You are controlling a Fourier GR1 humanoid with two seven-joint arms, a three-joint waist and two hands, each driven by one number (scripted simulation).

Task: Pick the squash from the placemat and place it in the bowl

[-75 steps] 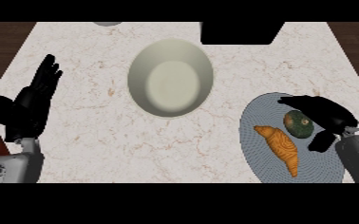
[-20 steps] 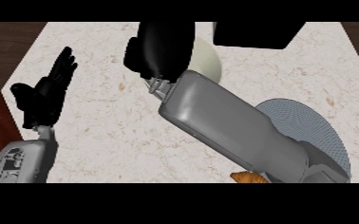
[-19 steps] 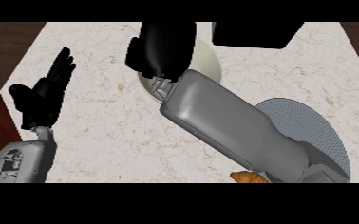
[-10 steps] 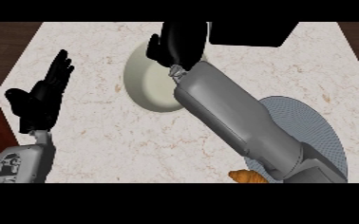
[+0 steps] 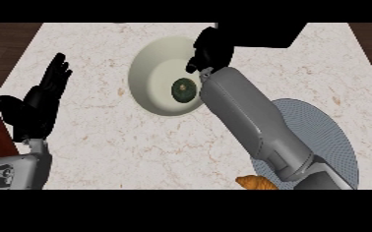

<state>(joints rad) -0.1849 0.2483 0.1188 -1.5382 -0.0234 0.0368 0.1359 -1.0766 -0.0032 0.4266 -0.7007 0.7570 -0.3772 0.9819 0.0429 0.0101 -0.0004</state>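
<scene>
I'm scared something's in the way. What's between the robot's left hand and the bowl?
Nothing but bare counter lies between the left hand and the bowl, as the head view shows.

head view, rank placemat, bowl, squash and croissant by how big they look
placemat, partly under the right arm
bowl
squash and croissant: unranked, the croissant is mostly cut off

bowl (image 5: 149, 78): plain, nothing to read
placemat (image 5: 327, 137): fine weave only, no lettering
counter (image 5: 109, 142): marble veins, no marks or numbers
overall: no readable text from here
</scene>
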